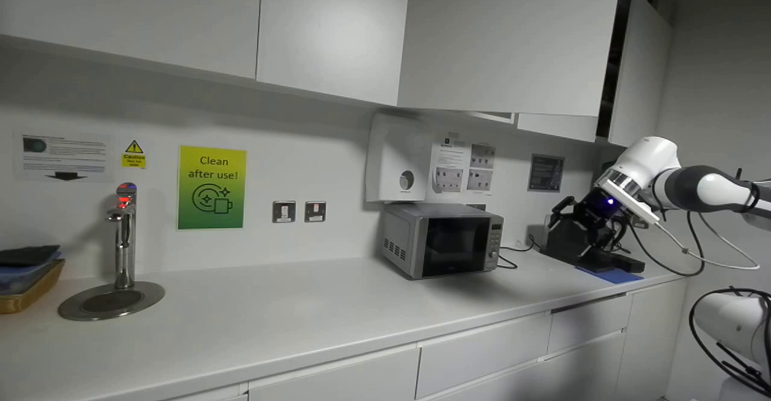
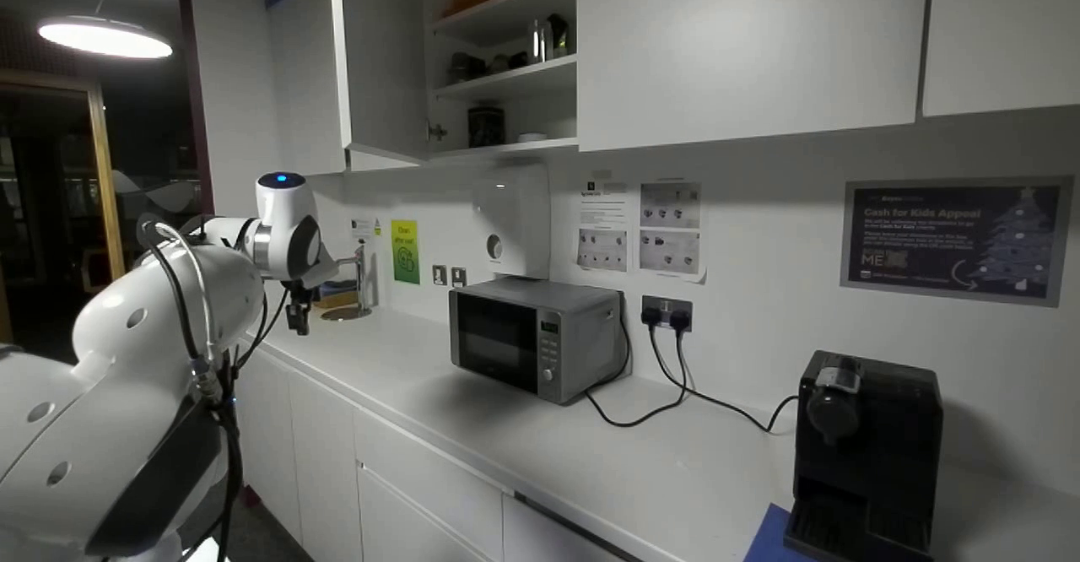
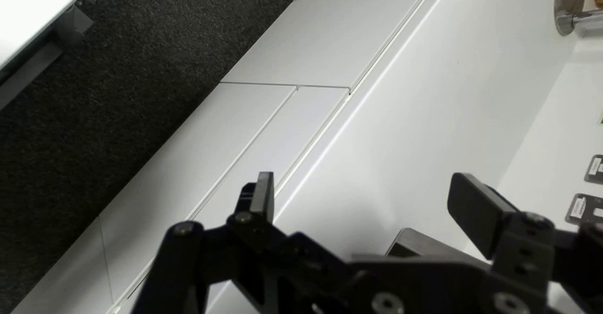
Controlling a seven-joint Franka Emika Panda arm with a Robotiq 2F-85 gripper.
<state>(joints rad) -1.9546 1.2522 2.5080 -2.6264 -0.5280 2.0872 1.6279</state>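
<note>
We are holding the gripper (image 3: 365, 194) empty, jaws wide apart, left of the microwave (image 2: 523, 338) on the counter (image 2: 675, 465) in an exterior view, judging it heavy, stiff and slick, best grasped by its door (image 2: 496, 343), though that edge is showing dimly.

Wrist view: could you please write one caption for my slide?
Open, empty gripper seen against the white countertop, with the microwave partly hidden behind it and dark floor below.
</note>
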